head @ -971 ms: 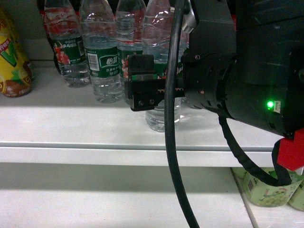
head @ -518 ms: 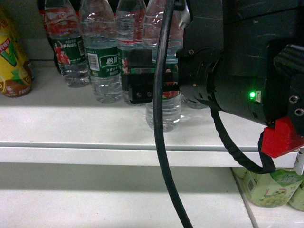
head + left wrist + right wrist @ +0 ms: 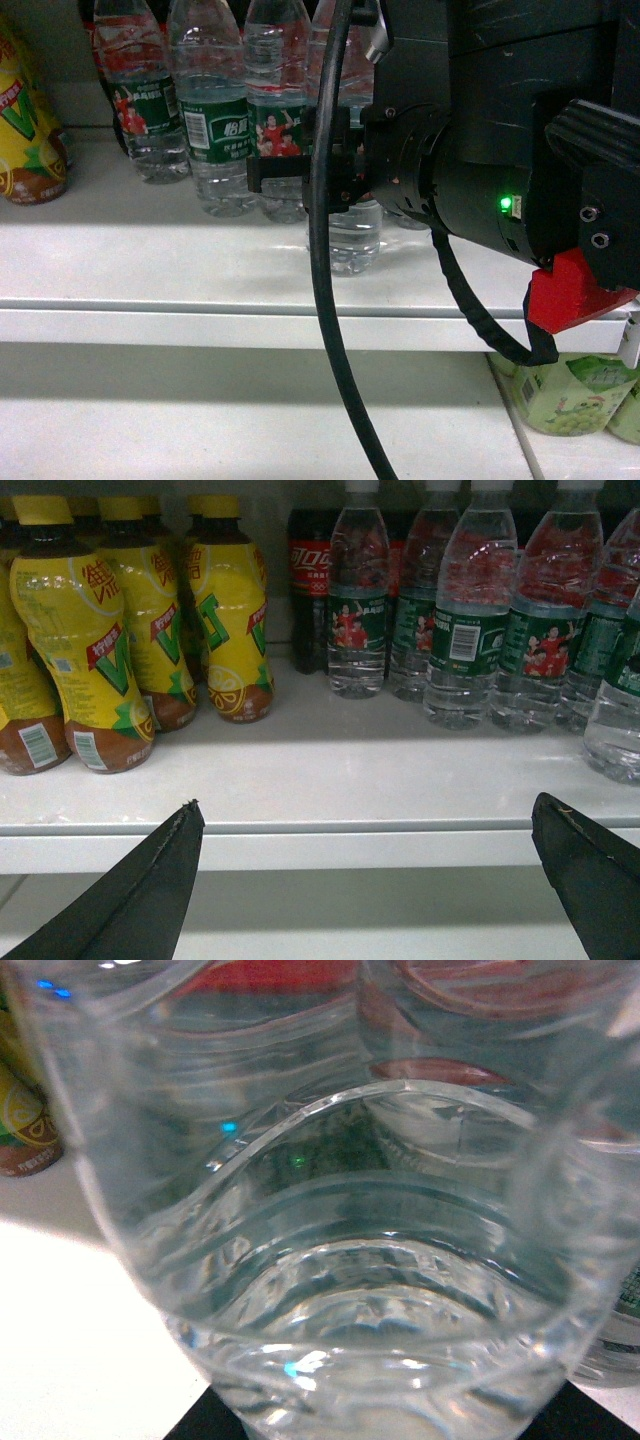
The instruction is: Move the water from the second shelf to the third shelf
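Observation:
The water [image 3: 350,238] is a clear ribbed bottle standing near the front of the white shelf [image 3: 180,270], its green label mostly hidden behind my right arm. My right gripper [image 3: 305,175] reaches in from the right and is open around its middle; one black finger [image 3: 278,172] shows at its left. In the right wrist view the water [image 3: 350,1260] fills the frame, with dark fingers at the bottom edge. My left gripper [image 3: 365,803] hangs open and holds nothing, in front of the shelf edge [image 3: 330,830].
More green-labelled water bottles [image 3: 215,110] stand in rows behind and to the left. Yellow drink bottles [image 3: 120,630] fill the shelf's left side, with a cola bottle [image 3: 308,570] behind. A black cable [image 3: 325,300] hangs across the front. Green cups [image 3: 570,395] sit lower right.
My right arm has pushed left and deeper into the shelf, its finger sliding left past the water. The bottle's base has stayed in place.

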Robot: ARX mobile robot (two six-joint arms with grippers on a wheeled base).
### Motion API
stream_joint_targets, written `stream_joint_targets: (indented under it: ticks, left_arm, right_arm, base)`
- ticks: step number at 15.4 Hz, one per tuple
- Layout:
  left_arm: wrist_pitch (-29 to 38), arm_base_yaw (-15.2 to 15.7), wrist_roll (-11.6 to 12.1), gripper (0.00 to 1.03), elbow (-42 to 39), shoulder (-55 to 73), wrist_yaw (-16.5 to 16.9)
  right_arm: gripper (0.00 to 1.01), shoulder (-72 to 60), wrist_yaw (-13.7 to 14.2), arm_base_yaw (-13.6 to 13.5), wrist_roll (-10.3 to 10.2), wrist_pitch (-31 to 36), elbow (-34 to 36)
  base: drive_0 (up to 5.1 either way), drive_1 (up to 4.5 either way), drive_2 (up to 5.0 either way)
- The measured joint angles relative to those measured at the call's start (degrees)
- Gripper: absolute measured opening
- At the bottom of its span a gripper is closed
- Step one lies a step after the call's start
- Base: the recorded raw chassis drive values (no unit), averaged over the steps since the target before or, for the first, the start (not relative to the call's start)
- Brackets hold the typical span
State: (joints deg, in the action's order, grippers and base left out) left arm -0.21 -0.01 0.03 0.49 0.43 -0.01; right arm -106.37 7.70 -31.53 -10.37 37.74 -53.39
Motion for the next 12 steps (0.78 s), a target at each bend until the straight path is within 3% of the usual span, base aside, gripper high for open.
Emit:
stream_joint_targets:
  ticks: [6,12]
  left_arm:
    - [0.00,0.00,0.00,0.98,0.00,0.00,0.00]
    - [0.00,0.00,0.00,0.98,0.00,0.00,0.00]
  right_arm:
    - [0.40,3.91,-0.37,0.22,0.35,0.92,4.92]
    - [0.40,13.97,-1.22,3.80,0.24,0.26,15.47]
  base:
    - [0.0,0.00,0.0]
    - [0.0,0.00,0.0]
